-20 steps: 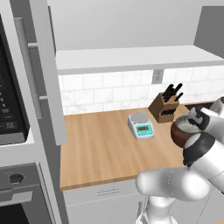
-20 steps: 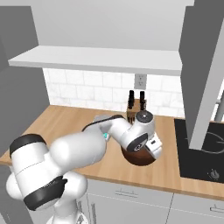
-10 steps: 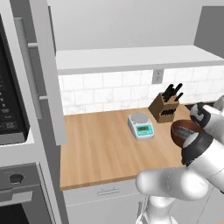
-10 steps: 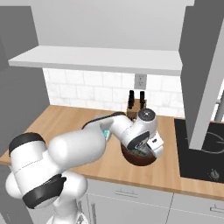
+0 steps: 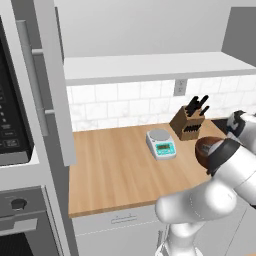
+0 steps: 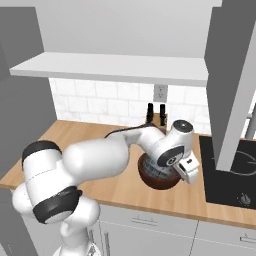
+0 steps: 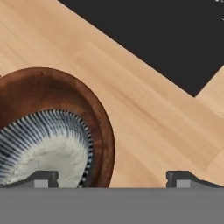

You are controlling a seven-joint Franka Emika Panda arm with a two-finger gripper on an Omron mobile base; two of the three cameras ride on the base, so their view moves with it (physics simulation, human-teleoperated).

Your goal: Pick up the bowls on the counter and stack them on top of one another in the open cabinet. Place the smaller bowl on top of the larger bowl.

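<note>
The larger reddish-brown bowl (image 6: 159,179) stands on the wooden counter (image 5: 115,170) near its right end, with the smaller grey bowl (image 6: 155,169) nested inside it. The hand view shows the brown rim (image 7: 105,135) curving around the grey bowl's speckled pale inside (image 7: 39,153). My gripper (image 7: 114,178) is open and straddles that rim: one fingertip (image 7: 43,177) is over the grey bowl and the other is outside, over bare wood. In the right base view the gripper (image 6: 188,171) sits at the bowl's right edge. The open cabinet's white shelf (image 6: 115,67) runs above.
A kitchen scale (image 5: 161,143) and a brown knife block (image 5: 187,122) stand behind the bowls. The black cooktop (image 6: 230,170) lies just right of the gripper. A tall grey panel with a bar handle (image 5: 50,80) stands at the left, and another grey panel (image 6: 232,75) hangs at the right.
The hand has shifted slightly right and up at the brown bowl's right rim. The brown bowl stays where it was on the counter; the grey bowl has gone down into it.
</note>
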